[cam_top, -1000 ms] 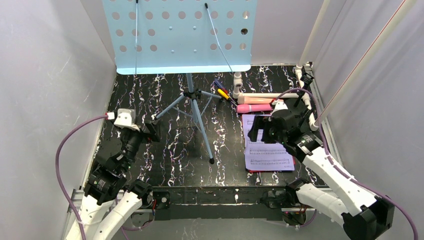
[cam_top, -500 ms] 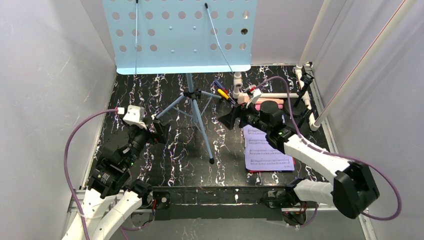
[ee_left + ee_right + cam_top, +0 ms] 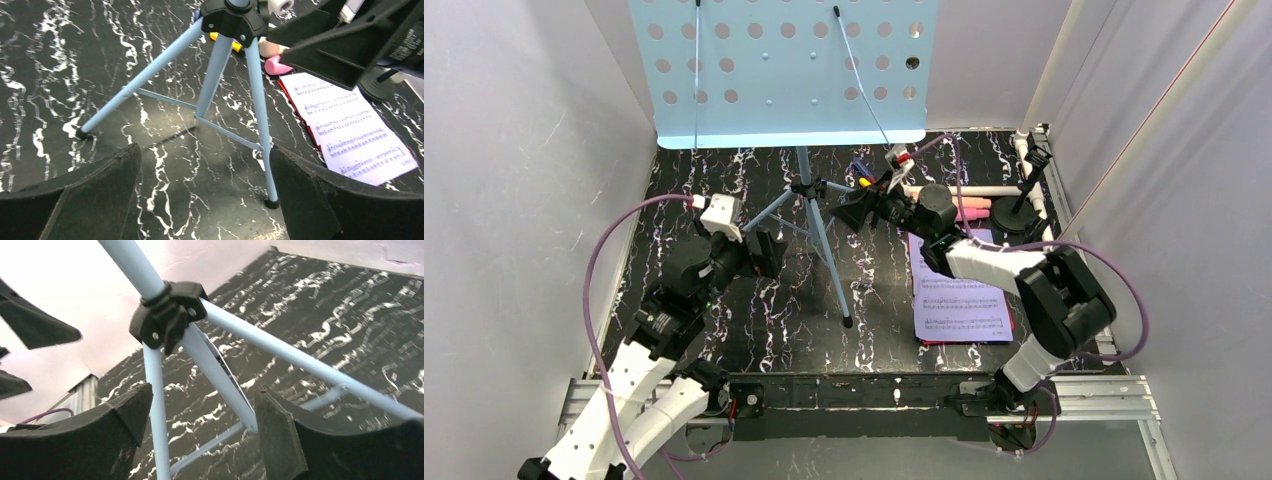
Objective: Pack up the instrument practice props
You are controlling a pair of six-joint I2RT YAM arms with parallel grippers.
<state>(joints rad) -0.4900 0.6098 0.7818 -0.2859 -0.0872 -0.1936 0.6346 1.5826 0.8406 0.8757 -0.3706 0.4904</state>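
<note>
My left gripper point(image 3: 204, 156) hangs with its coarse black fingers spread wide and empty. It faces the slim pale-blue tube legs point(image 3: 220, 65) of the music rack point(image 3: 784, 70), which stands mid-way on the black, white-veined table point(image 3: 754, 330), its perforated metal panel up by the back wall. My right gripper point(image 3: 204, 395) is also spread and clamps nothing, its matte pads framing the black plastic hub point(image 3: 167, 315) where the legs join. To the right a flat lavender sheet-music page point(image 3: 959, 300) lies over a red page point(image 3: 949, 343), with the pink toy microphone point(image 3: 972, 212) and a black round-based holder point(image 3: 1009, 219) beyond.
</note>
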